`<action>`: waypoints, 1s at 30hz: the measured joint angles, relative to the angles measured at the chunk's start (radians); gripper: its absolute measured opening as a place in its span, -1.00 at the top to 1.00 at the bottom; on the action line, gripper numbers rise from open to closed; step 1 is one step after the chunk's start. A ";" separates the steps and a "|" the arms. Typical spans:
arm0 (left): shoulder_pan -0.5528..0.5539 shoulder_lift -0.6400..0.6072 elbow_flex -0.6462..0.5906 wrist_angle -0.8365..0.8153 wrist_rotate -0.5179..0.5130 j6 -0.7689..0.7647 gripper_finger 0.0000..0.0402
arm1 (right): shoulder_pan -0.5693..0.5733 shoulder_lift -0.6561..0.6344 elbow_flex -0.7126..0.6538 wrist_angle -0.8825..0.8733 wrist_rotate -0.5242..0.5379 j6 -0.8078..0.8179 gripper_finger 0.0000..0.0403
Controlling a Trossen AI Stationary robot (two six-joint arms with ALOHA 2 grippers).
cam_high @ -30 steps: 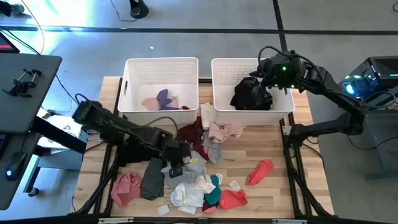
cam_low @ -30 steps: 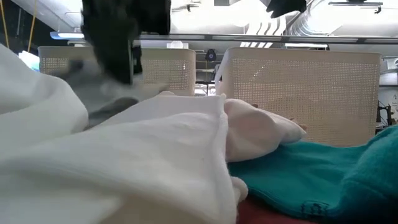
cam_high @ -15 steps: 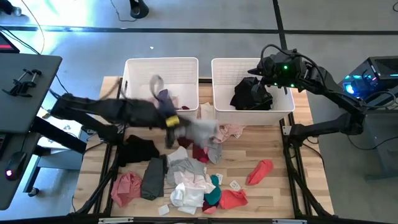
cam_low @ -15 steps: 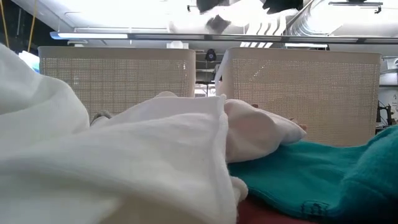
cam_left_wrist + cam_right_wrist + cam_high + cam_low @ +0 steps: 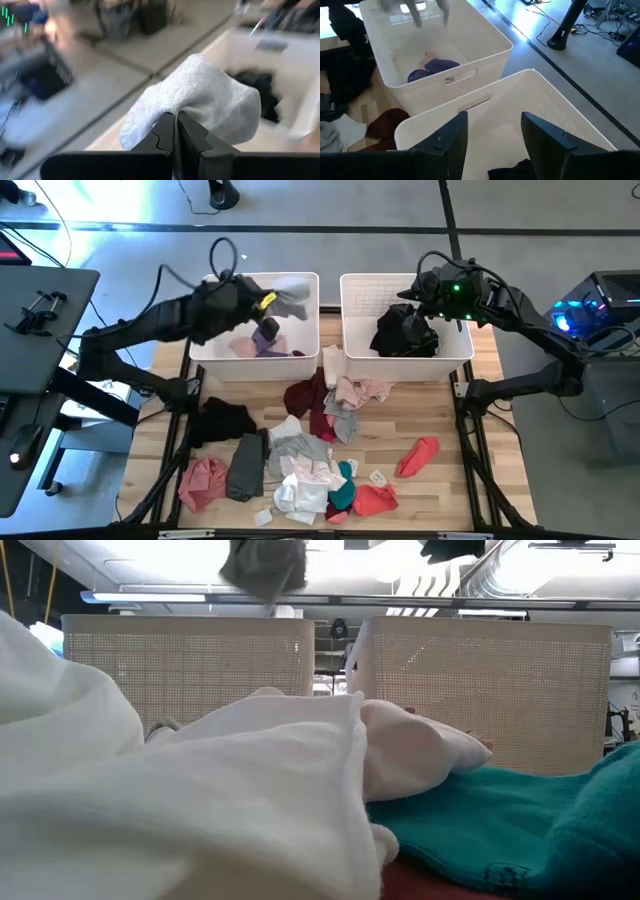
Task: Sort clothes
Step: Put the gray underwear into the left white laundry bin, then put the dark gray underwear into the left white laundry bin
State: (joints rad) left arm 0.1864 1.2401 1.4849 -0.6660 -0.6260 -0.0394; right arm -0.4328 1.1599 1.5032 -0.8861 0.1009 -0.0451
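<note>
My left gripper point(image 5: 272, 302) is above the left white basket point(image 5: 212, 320), shut on a light grey garment point(image 5: 200, 100). The garment also shows in the high view point(image 5: 292, 288) and at the top of the low view point(image 5: 262, 565). A lavender garment point(image 5: 266, 332) and a pink one lie in that basket. My right gripper point(image 5: 492, 142) is open and empty over the right white basket point(image 5: 460, 345), above black clothes point(image 5: 405, 332). A pile of clothes point(image 5: 310, 445) lies on the wooden table in front of the baskets. My left gripper pinches a bunched fold point(image 5: 175, 111) of the grey garment between its two shut fingers. The rest of the garment bulges out past the fingertips. The garment is lifted clear, above the left basket.
The two baskets stand side by side at the table's far edge. Loose clothes cover the table's middle and near part: a black one point(image 5: 222, 420), a coral one point(image 5: 418, 455), white point(image 5: 200, 800) and teal point(image 5: 500, 830) ones close to the low camera.
My left gripper has risen from the pile at the table's middle and swung toward the far edge, over the left basket. It carries the grey garment, which is now lifted clear of the pile.
</note>
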 joint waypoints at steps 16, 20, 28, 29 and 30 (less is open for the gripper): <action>0.280 0.013 -0.380 -0.122 0.206 -0.151 0.98 | 0.000 0.000 0.000 0.015 0.000 0.046 0.15; 0.281 0.013 -0.431 -0.113 0.204 -0.230 0.86 | 0.000 0.000 0.000 0.015 0.000 0.047 0.15; 0.292 -0.001 -0.418 -0.096 0.228 -0.300 0.40 | 0.002 0.000 0.000 0.013 -0.001 0.071 0.15; 0.293 -0.001 -0.404 -0.101 0.246 -0.307 0.36 | 0.002 0.000 0.000 0.008 -0.002 0.073 0.15; 0.293 -0.001 -0.389 -0.107 0.272 -0.307 0.32 | 0.002 0.000 0.000 0.001 -0.004 0.074 0.15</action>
State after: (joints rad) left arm 0.4793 1.2388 1.0955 -0.7734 -0.3544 -0.3466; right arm -0.4313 1.1603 1.5032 -0.8851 0.0968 0.0284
